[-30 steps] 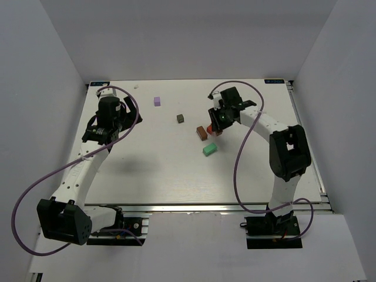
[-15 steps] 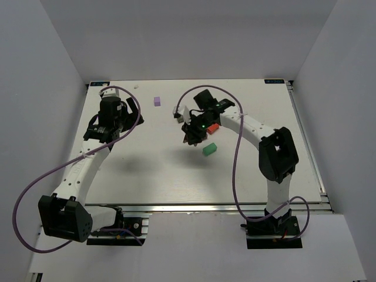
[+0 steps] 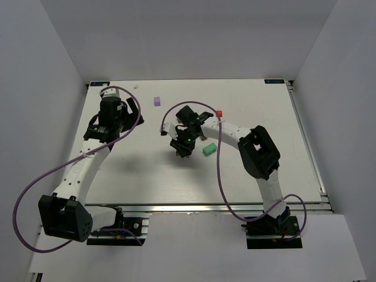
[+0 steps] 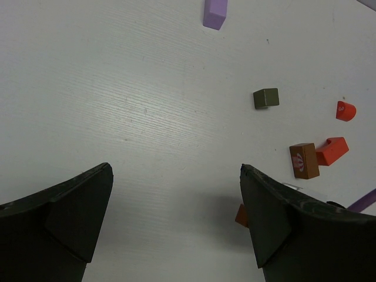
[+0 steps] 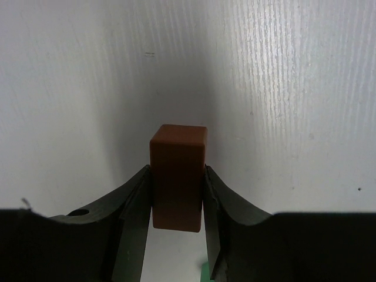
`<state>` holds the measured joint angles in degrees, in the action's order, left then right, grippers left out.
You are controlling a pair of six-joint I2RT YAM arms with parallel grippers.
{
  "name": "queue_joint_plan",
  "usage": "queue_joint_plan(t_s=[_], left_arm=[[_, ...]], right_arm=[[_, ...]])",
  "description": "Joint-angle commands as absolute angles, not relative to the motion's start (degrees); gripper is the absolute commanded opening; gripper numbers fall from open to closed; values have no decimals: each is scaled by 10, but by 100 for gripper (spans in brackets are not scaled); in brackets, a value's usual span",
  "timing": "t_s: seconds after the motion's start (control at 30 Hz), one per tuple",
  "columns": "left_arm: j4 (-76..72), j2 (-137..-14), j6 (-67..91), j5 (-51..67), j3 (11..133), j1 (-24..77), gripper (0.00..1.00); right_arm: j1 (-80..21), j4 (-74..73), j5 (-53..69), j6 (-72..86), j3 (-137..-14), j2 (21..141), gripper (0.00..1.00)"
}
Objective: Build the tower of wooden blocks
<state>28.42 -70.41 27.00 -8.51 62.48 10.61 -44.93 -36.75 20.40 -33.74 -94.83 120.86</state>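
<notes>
1. Grip: the right claw (image 5: 178, 183) is pinched onto a brown rectangular wood block (image 5: 178, 150), with one finger flat against each long side. This side hold leaves the block's lower end free, which suits setting it down as a base piece.
2. Position: the held block hangs over the middle of the white counter (image 5: 294, 88), with a soft shadow beneath it. Contact with the surface cannot be confirmed.
3. Left claw (image 4: 176, 173): its fingers are spread wide with nothing between them. It sits toward the left edge, judged to be parked away from the working arm.
4. Loose stock:
   - A lilac wood block (image 3: 157, 101) lies near the far edge.
   - A green wood bar (image 3: 208, 150) lies just beside the right claw, on the right-edge side.
   - A small red wood piece (image 3: 219, 113) lies beyond it.
   - The left wrist view adds a dark grey wood cube (image 4: 266, 98).
   - It also shows a second brown block with a printed face (image 4: 304, 160), just beside a red wood bar (image 4: 332, 151).
5. Progress: no stack is visible anywhere, so the tower is judged not yet begun.
6. Surface and room: the counter is matte, with fine parallel grain. Plain pale grey walls close three sides, and a metal rail runs along the near edge.
</notes>
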Motion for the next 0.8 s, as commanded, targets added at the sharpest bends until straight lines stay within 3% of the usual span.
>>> queue_joint_plan(t_s=[0.0,0.27,0.47,0.5,0.57,0.6,0.77], left_arm=[[287,-699,268,-86,635,105,98],[288,-698,270,-91,635,105,98],[290,-697,269,-93,636,105,98],[289,-697,269,-93,636,105,98],[289,-697,269,-93,636,106,98],[290,-697,268,-93,637,105,98],[290,-693,267,-98,637,106,98]], right_arm=[[-455,-336,191,-316,-963,1218,32],[-468,-306,172,-305,-953,1230,38],[-469,-310,172,-316,-952,1222,61],[-470,-308,172,-316,-951,1216,73],[-469,-304,171,-320,-951,1209,78],[-469,-300,170,-320,-951,1201,88],[-461,-245,154,-292,-927,1158,89]])
